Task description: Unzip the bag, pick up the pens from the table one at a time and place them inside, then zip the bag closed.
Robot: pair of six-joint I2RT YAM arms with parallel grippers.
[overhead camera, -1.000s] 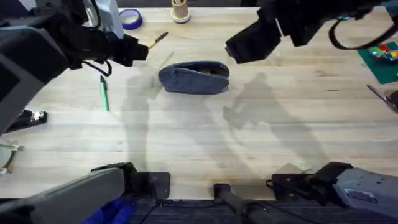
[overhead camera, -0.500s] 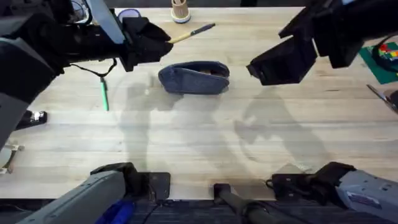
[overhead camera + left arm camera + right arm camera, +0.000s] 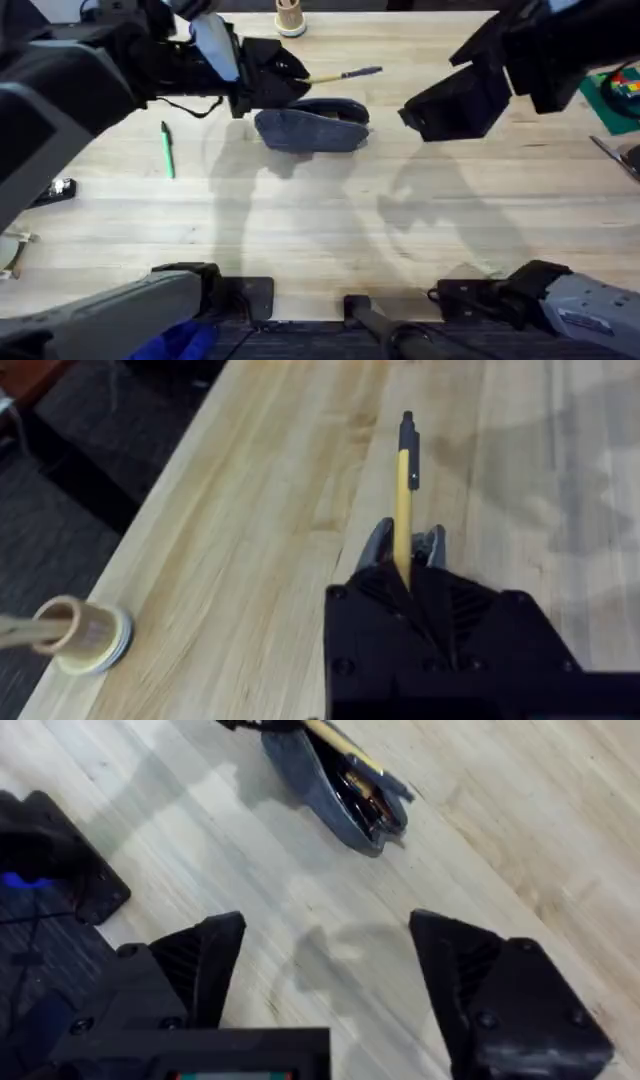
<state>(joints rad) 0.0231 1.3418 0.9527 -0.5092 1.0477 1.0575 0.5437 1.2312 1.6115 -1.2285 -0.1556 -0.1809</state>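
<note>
Worktop: the worktop is a large surface of pale wooden planks; arm shadows fall across its middle.
Room: the left wrist view shows dark flooring beyond the worktop's edge.
Far edge items: a small round wooden holder stands at the far edge; the holder also shows in the left wrist view.
Right edge items: a green mat carrying small coloured pieces lies at the right edge.
Left edge items: a small dark-and-white object lies near the left edge.
Bag: the blue-grey bag lies toward the far edge, about midway between left and right. In the right wrist view its zip is open and contents show inside.
Left claw: the left claw is clenched on the yellow pen, raised just beyond the bag's far side. The pen's dark tip projects rightward past the claw, above the bag. In the left wrist view the pen stands out straight from between the fingertips.
Green pen: the green pen lies flat on the worktop, left of the bag and well apart from it.
Right claw: the right claw is released, fingers spread wide, raised above the worktop to the right of the bag, holding nothing.
</note>
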